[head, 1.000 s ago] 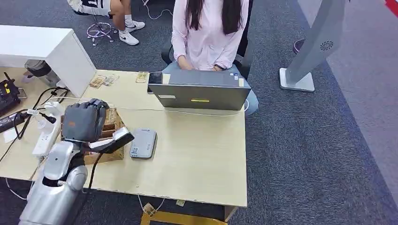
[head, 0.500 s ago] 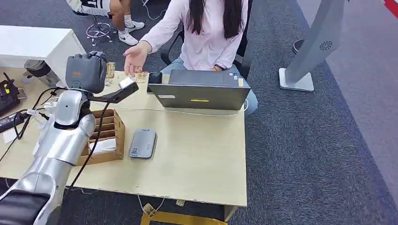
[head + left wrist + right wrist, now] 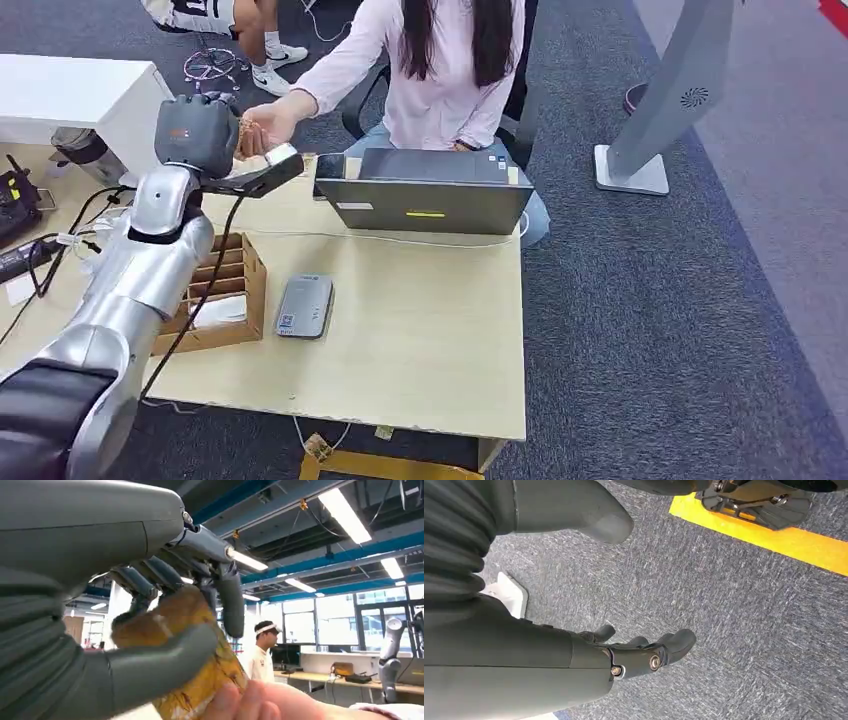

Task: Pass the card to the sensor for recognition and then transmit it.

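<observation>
Left hand (image 3: 197,133) raised over the far left corner of the table (image 3: 420,330), seen from behind in the head view, so fingers and load mostly hidden there. Closer, from the left wrist: thumb and dark fingers (image 3: 226,600) wrapped round a yellow-brown card (image 3: 200,670), crumpled-looking, printing too blurred to read, lower edge cut off by the frame. Person's hand (image 3: 262,126) reaching in from the far side, palm up, right against the robot's hand; fingertips (image 3: 250,707) touching or nearly touching the card's lower end, contact hard to judge. Person (image 3: 440,60) seated behind an open laptop (image 3: 425,195) at the far edge, head cropped off. Grey sensor (image 3: 305,306) lying flat near the middle of the table's left half, just beside a wooden slotted box (image 3: 225,290) that is partly covered by the silver forearm. Cables and a power strip along the left edge, half out of frame. Right hand (image 3: 639,652) hanging over grey carpet, fingers loosely curled, apart and holding nothing, thumb tip in view.
</observation>
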You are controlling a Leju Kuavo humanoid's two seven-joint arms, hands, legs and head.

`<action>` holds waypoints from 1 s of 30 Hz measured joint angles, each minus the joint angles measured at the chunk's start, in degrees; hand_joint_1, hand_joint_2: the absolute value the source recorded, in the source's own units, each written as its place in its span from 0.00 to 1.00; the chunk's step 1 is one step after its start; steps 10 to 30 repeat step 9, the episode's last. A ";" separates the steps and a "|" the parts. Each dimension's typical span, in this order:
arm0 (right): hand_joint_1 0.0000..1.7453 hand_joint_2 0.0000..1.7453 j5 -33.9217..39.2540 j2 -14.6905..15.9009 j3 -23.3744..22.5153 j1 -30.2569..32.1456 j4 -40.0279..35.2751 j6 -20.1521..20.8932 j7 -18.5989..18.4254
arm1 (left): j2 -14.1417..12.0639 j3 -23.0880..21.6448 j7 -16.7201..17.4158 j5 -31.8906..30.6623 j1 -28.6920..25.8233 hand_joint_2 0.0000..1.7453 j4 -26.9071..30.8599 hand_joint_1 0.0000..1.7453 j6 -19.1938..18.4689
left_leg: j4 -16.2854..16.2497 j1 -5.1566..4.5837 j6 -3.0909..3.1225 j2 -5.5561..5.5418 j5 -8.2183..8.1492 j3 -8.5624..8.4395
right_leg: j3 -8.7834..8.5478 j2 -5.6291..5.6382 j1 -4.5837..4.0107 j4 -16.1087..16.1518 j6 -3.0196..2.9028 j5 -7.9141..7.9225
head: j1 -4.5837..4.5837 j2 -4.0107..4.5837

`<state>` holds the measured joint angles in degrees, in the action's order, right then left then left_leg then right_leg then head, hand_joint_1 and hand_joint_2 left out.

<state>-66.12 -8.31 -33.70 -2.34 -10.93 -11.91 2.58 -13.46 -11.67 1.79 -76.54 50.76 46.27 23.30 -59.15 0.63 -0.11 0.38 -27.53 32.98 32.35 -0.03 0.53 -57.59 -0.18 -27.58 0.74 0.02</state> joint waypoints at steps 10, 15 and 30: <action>0.00 1.00 0.15 -0.15 0.00 0.10 0.02 -0.09 0.11 | -2.21 -0.39 -3.09 1.88 -9.75 1.00 7.25 0.00 13.80 | 0.05 -0.01 -0.01 0.22 -0.03 -0.02 | 0.01 0.21 0.01 -0.05 -0.01 -0.01 | 0.00 0.00; 0.00 1.00 0.15 -0.15 0.00 0.10 0.02 -0.09 0.11 | -2.21 -0.39 -3.09 1.88 -9.75 1.00 7.25 0.00 13.80 | 0.05 -0.01 -0.01 0.22 -0.03 -0.02 | 0.01 0.21 0.01 -0.05 -0.01 -0.01 | 0.00 0.00; 0.00 1.00 0.15 -0.15 0.00 0.10 0.02 -0.09 0.11 | -2.21 -0.39 -3.09 1.88 -9.75 1.00 7.25 0.00 13.80 | 0.05 -0.01 -0.01 0.22 -0.03 -0.02 | 0.01 0.21 0.01 -0.05 -0.01 -0.01 | 0.00 0.00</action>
